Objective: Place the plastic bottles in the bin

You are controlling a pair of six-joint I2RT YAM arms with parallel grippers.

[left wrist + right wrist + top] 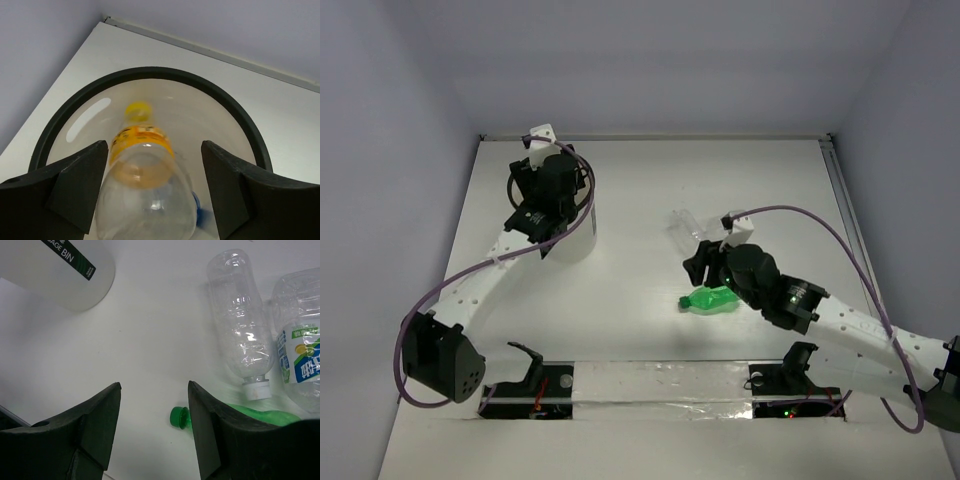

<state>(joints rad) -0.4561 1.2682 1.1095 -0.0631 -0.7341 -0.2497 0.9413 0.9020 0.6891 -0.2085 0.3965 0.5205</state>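
Observation:
My left gripper [555, 205] hangs over the white bin [576, 240], whose black ring rim [150, 72] fills the left wrist view. The left gripper [154, 150] is open. A small bottle with an orange label and a yellow cap [142, 165] sits blurred between the fingers, touching neither, cap pointing down into the bin. My right gripper [700, 268] is open and empty above the green bottle [715, 298]. In the right wrist view the green cap [178, 417] shows between the fingers. A clear bottle [240, 315] and a blue-and-white labelled bottle [300, 360] lie beyond.
The bin's side with a black "BIN" label [65, 265] stands to the far left of the right gripper. The clear bottles [688, 228] lie mid-table, right of the bin. Grey walls close the table's back and sides.

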